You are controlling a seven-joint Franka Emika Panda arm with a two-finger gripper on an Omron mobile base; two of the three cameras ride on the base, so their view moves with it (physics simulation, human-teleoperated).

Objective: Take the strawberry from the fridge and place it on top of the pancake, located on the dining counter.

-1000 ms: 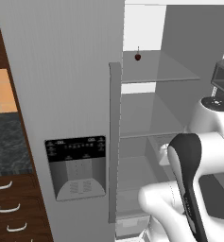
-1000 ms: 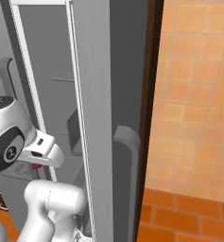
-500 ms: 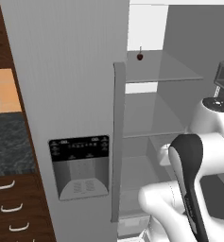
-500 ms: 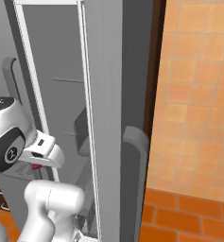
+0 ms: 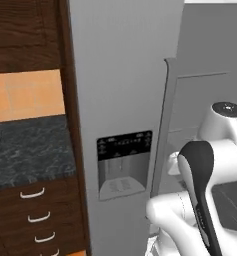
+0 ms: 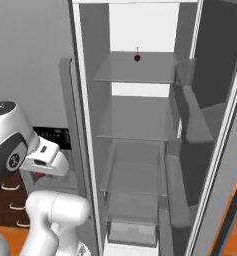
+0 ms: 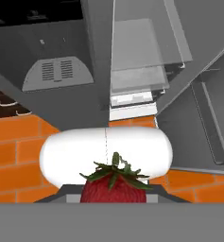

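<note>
So you've got the strawberry (image 7: 113,185) pinched tight in the jaws, sitting low in the hand view, clear of the shelves. What's changed: both base views have swung compared with a moment ago, so that's the base driving, not the fridge (image 6: 135,130) moving. I'd say you're pulling away, pancake leg next. Count-wise: one strawberry, one darker stemmed fruit (image 6: 137,57) on the top shelf, one water dispenser (image 5: 124,164), four drawer handles (image 5: 32,193) by the dark tabletop (image 5: 30,150).
</note>
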